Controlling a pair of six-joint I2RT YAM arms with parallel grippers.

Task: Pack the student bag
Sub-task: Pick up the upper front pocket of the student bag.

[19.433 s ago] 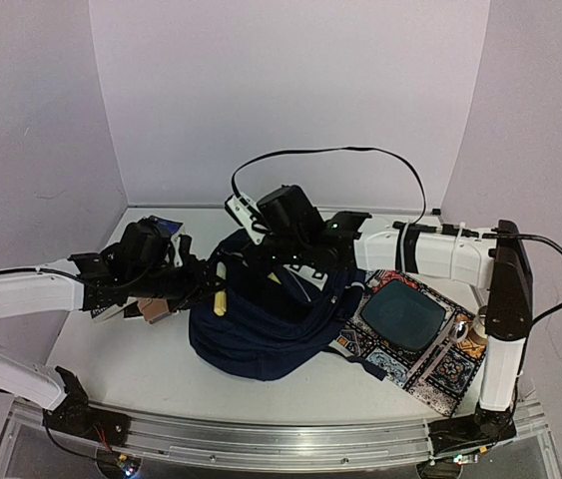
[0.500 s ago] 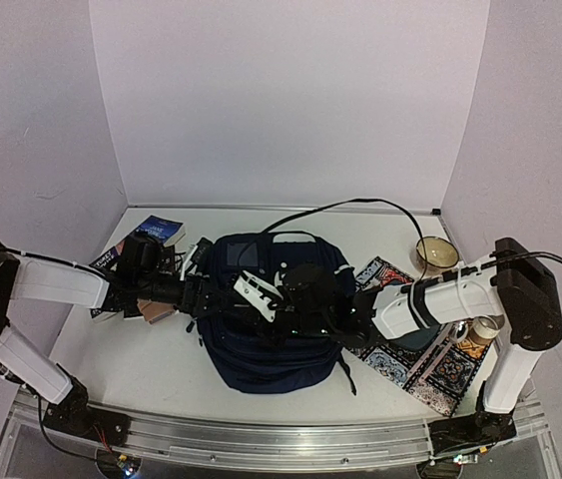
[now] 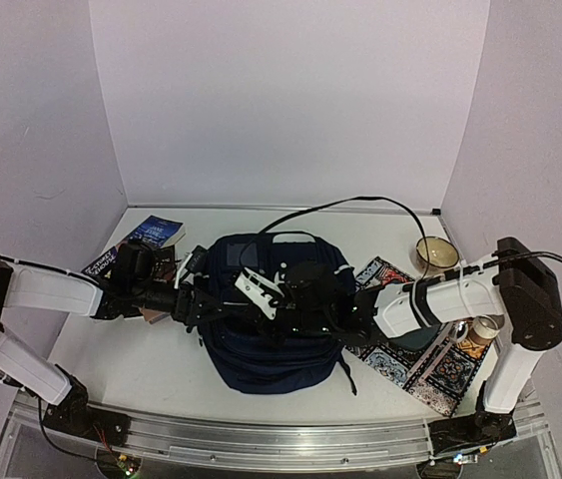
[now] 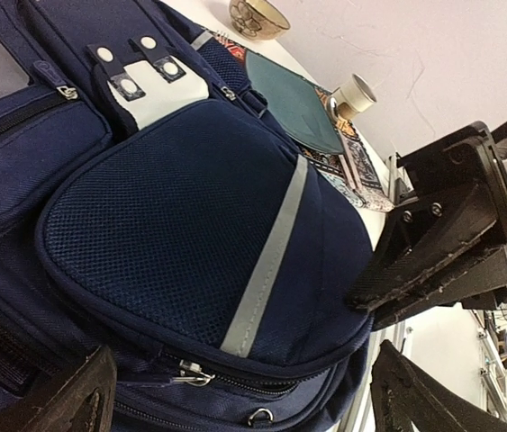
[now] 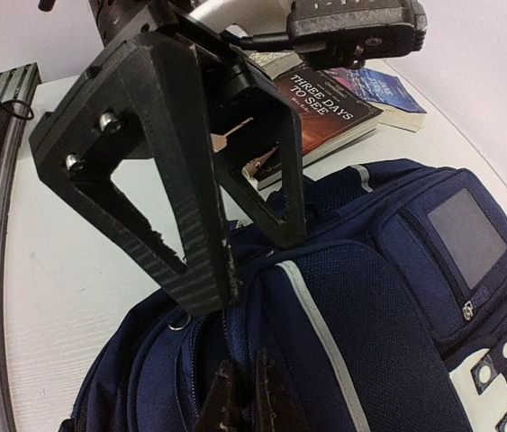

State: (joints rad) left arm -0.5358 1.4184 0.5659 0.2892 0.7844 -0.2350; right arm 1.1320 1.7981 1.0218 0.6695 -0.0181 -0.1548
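On the white table (image 3: 151, 369) the student bag (image 3: 271, 334) lies flat in the middle, front pocket up. The left gripper (image 3: 193, 299) stands spread wide at the bag's left edge, grasping nothing; the right gripper (image 5: 246, 396), pinched closed, sits at the zip seam beside the mesh pocket

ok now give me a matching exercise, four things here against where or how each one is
1. large navy fabric backpack
2. left gripper
3. right gripper
4. small round tan bowl

a. jaws shut
b. far right of the white table
c. middle of the table
d. jaws wide open

Pairs: 1-c, 2-d, 3-a, 4-b
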